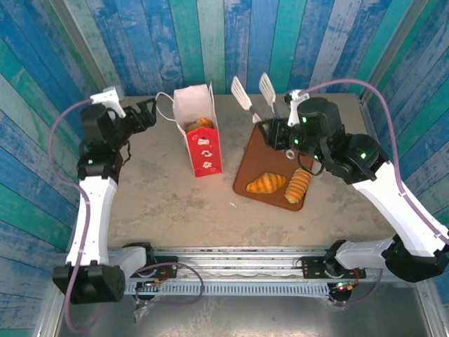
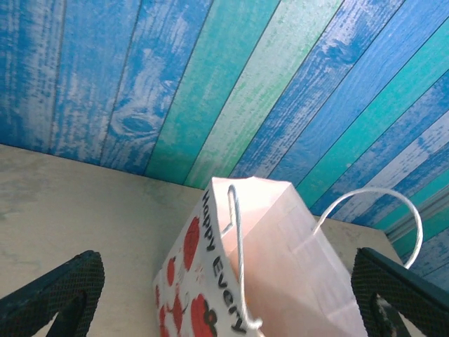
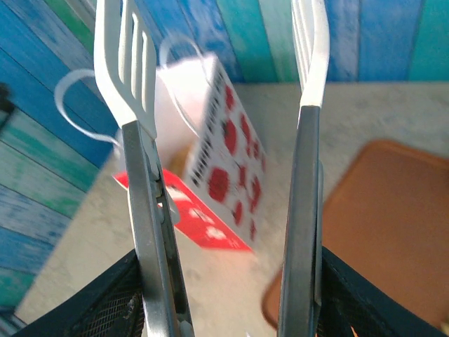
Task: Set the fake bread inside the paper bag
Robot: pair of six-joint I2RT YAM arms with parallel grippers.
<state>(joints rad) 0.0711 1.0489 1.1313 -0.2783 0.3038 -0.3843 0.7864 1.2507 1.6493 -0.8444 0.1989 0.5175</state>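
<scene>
Bread is located at two places on the bench (image 1: 168,203). The brown tray (image 1: 263,158) lies right of centre, one corner toward the near edge. The bag (image 1: 200,140) stands upright to the left of the tray, apart from it, mouth open, red panel facing the near edge. The white-tipped tongs (image 1: 254,95) point toward the far wall past the tray's far corner, arms apart. The right pincer (image 1: 266,130) is part open around the tong arms. The left pincer (image 1: 145,114) is released, fingers (image 2: 63,295) spread wide, just beside the bag's left side near a cord handle. The croissant (image 1: 266,183) and the horn (image 1: 298,184) lie side by side on the near part of the tray. One golden piece (image 1: 201,124) shows in the bag mouth.
</scene>
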